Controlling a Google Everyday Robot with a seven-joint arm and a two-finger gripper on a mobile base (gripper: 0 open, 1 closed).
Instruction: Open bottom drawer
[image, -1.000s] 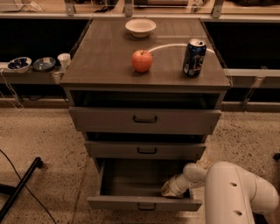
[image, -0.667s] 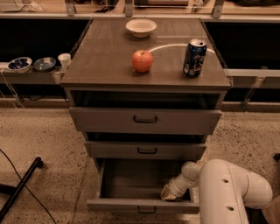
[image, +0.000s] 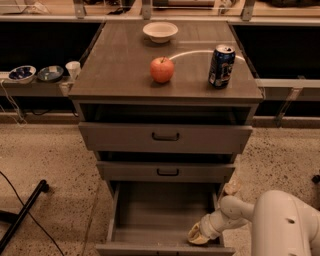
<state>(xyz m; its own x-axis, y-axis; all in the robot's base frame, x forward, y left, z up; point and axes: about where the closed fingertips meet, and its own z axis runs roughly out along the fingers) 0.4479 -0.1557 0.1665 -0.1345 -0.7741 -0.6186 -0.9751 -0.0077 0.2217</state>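
Camera view, bottom drawer drawn further out, gripper inside its front corner, grip cannot be told.

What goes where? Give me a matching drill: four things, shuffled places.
1 apple
2 soda can
3 white bowl
4 gripper

A in the open bottom drawer, front right corner
B cabinet top, back middle
C cabinet top, centre
D cabinet top, right side

Pairs: 1-C, 2-D, 3-B, 4-A
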